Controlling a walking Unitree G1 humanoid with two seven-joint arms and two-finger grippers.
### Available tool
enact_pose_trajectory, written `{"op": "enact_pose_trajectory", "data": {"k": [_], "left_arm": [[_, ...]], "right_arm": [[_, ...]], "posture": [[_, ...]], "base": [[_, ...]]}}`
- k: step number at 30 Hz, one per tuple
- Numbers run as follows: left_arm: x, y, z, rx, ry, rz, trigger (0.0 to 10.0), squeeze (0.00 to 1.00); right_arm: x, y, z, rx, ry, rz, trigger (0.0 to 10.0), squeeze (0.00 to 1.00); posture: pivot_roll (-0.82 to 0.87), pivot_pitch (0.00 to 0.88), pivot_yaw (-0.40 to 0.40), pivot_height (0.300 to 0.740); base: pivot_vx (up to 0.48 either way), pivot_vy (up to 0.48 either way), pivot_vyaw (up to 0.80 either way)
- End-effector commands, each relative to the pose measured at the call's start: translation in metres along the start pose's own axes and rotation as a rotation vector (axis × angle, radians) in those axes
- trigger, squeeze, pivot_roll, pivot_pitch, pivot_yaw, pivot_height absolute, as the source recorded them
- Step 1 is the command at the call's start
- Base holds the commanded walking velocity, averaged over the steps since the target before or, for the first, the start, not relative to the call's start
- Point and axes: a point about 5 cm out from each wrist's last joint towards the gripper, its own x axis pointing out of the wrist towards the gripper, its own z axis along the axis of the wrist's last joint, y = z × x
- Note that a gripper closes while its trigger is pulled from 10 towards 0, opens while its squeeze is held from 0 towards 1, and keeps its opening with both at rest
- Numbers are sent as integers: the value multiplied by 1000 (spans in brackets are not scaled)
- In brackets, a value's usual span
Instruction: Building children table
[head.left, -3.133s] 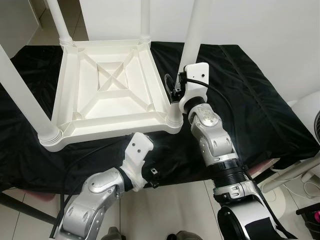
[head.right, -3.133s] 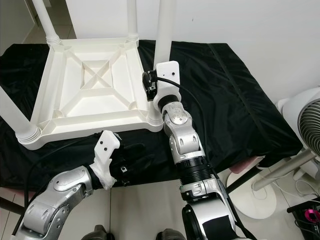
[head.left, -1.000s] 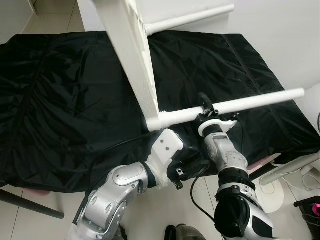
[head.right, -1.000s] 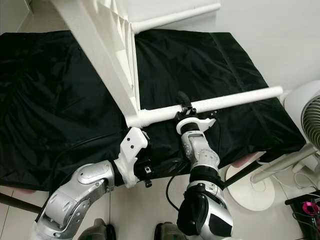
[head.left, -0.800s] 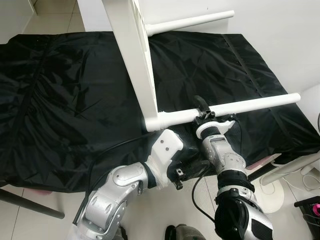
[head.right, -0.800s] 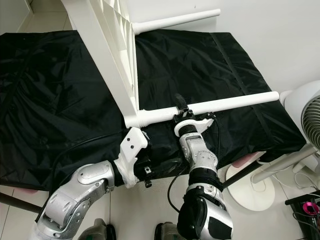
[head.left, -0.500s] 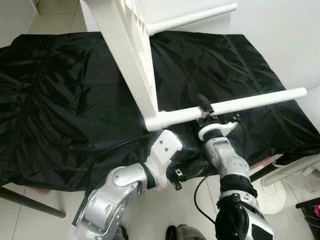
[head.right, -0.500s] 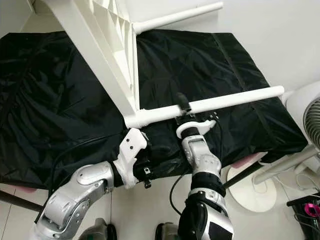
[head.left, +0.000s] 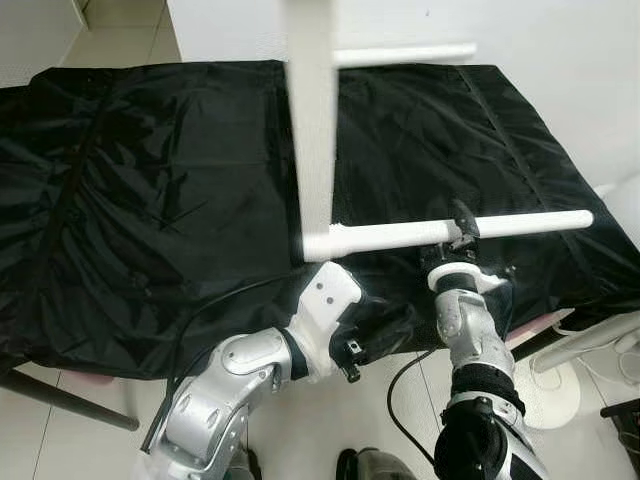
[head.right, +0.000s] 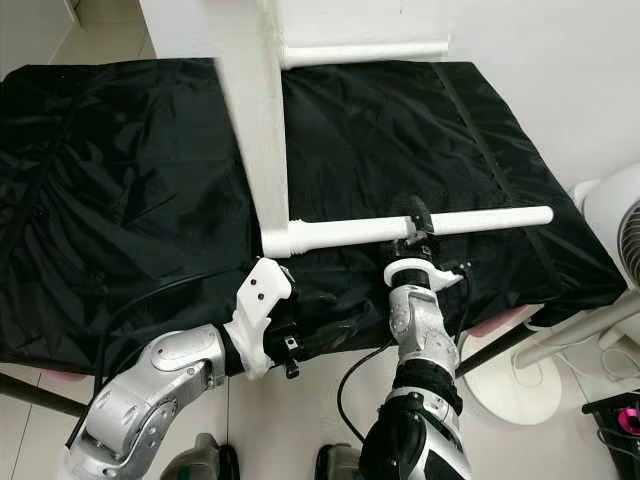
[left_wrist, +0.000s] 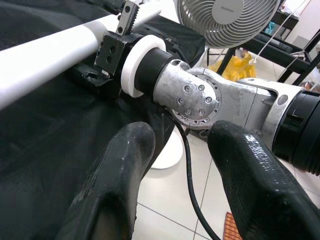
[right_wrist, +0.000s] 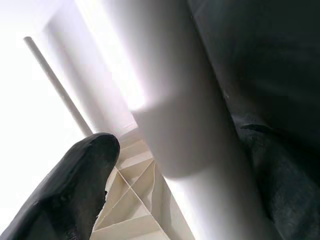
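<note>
The white children's table (head.left: 312, 120) stands tipped on its side on the black cloth, its top seen edge-on. Its legs point right. My right gripper (head.left: 462, 222) is open around the near leg (head.left: 400, 236), about halfway along it. The right wrist view has that leg (right_wrist: 185, 125) running past one black finger (right_wrist: 75, 180), with the ribbed underside (right_wrist: 130, 200) behind. A far leg (head.left: 400, 54) lies near the wall. My left gripper (left_wrist: 180, 135) is open and holds nothing, low at the cloth's front edge below the table's corner.
Black cloth (head.left: 150, 180) covers the whole work surface, and its front edge drops to tiled floor. A white fan (head.right: 615, 215) on a round base (head.left: 545, 395) stands at the right. A white wall closes the back.
The table, upside down three seconds ago, now stands on its side. Over the last second it swung until its top is edge-on. My right gripper moved right with the leg.
</note>
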Motion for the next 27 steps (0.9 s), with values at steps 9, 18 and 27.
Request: {"op": "enact_pose_trajectory", "data": {"k": [9,18,27], "left_arm": [[-4,4,1,0,10,69,10000,0],[-6,6,-2,1,26,64,10000,0],[-5,5,-2,2,29,51,10000,0]], "right_arm": [[-22,-3,-28,-18,97,-22,10000,0],[-51,-1,-5,-109,45,-86,10000,0],[-87,5,19,-201,-5,-142,10000,0]], "posture": [[-46,119,3,740],[-79,138,26,740],[-97,148,35,740]], "base": [[0,0,0],[0,0,0],[0,0,0]]}}
